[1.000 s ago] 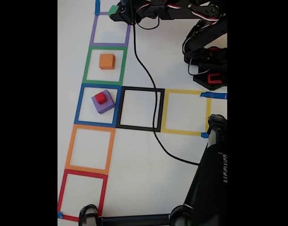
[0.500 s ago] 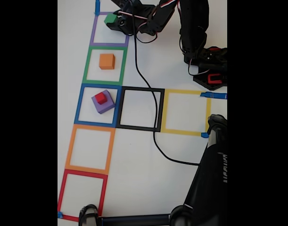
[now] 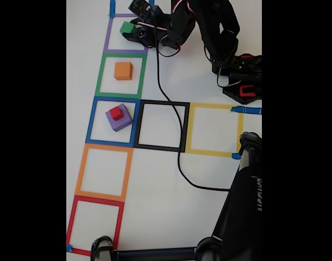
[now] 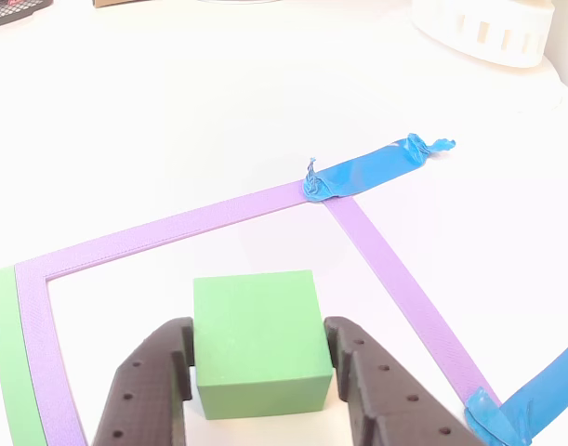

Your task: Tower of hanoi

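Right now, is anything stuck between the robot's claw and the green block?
No. In the other view the green block sits right between the gripper fingers, with nothing else in the gap. In the fixed view it lies inside the purple square, apart from the orange block.

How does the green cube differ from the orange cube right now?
The green cube sits between the fingers of the gripper, inside the purple square; the orange cube stands free in the green square, with nothing around it. The green cube lies near its square's top edge in the fixed view, while the orange cube sits nearer its square's middle. Both are plain single-colour cubes, unstacked.
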`<move>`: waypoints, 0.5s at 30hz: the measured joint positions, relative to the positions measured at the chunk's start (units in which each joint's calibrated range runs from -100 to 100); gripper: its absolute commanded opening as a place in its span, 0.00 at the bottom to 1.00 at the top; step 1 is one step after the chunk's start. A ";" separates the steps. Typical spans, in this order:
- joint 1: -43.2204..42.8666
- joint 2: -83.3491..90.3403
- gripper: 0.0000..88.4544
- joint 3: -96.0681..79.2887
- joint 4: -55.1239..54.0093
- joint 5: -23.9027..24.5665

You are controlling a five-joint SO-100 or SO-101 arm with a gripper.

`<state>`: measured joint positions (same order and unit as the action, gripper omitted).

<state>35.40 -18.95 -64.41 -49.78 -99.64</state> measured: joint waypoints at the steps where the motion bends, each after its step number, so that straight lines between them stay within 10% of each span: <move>1: 0.00 0.00 0.16 0.00 0.00 0.00; 15: 0.23 1.77 0.20 -0.27 0.00 -0.18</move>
<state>35.63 -17.18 -64.67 -49.78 -99.82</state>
